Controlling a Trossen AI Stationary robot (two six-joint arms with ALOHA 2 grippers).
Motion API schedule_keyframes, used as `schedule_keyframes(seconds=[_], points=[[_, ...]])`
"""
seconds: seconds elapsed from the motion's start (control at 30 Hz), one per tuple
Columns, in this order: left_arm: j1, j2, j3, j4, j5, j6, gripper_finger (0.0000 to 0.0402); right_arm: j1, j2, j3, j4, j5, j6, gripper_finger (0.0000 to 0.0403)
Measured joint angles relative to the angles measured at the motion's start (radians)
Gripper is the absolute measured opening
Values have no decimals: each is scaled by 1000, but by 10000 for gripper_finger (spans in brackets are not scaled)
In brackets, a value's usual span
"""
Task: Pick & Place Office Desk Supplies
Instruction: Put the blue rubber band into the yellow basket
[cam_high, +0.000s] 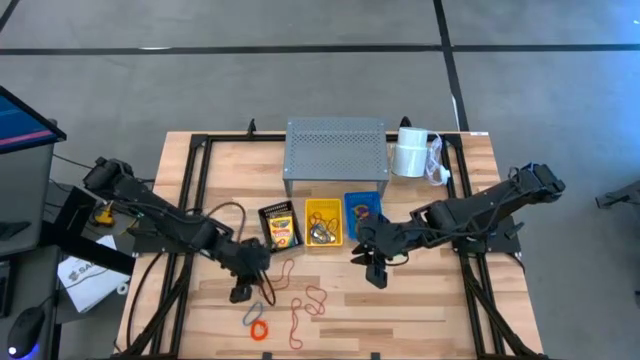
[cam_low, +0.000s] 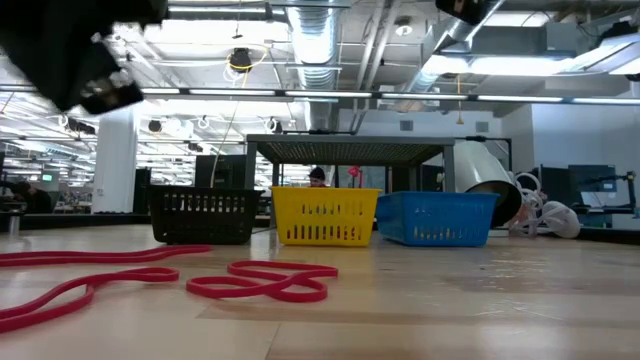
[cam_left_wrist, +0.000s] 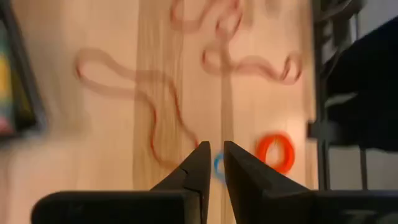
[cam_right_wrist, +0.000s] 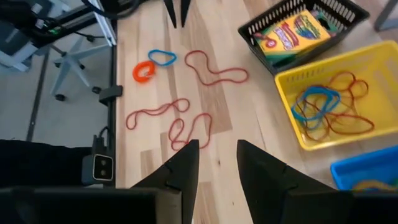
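Left gripper (cam_high: 243, 292) is hovering low over the light wooden slatted table (cam_high: 420, 310), near its front edge. In the left wrist view its two dark fingers (cam_left_wrist: 198, 168) are standing nearly together with only a narrow slit between them, nothing caught there. Just ahead of the tips a small blue rubber-band loop (cam_right_wrist: 163, 58) is lying flat, and beside it a thick orange rubber ring (cam_high: 259, 329).

Long thin red rubber-band loops (cam_high: 315, 300) are sprawling on the bare wood between the two grippers, toward the front edge.

Behind them three small baskets are sitting in a row, touching or nearly so. The black mesh basket (cam_high: 263, 216) is holding a yellow-and-green crayon box (cam_high: 281, 226). The yellow plastic basket (cam_high: 324, 206) is holding a tangle of blue and red rubber bands (cam_right_wrist: 326, 106). The blue plastic basket (cam_high: 364, 196) is holding something I cannot make out.

The grey perforated metal riser (cam_high: 335, 148) is standing behind the baskets, a white roll (cam_high: 411, 152) to its right.

Right gripper (cam_high: 375, 270) is hanging just in front of the blue basket, fingers (cam_right_wrist: 183, 168) clearly parted and empty.
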Motion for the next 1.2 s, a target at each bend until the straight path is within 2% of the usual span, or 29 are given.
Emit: schedule_keyframes(seconds=[0.23,0.3,0.4,0.5,0.6,0.67,0.77,1.03,1.2], points=[[-33,109,3,-17,123,-37,21,25,0,0,-61,39,35,106],[-57,133,3,-3,163,14,18,31,0,0,-68,52,35,106],[-110,154,4,50,187,185,17,31,0,0,-78,64,35,106],[-178,167,4,102,157,406,20,31,0,0,-78,68,35,106],[-222,184,4,120,52,524,30,31,0,0,-78,69,35,106],[-230,198,4,125,-9,547,40,35,1,0,-78,69,48,106],[-222,223,4,126,-40,549,63,37,1,0,-89,69,61,106],[-165,291,4,159,-53,583,139,36,1,0,-95,69,62,106],[-165,323,4,170,-50,629,171,37,1,0,-98,68,63,106]])
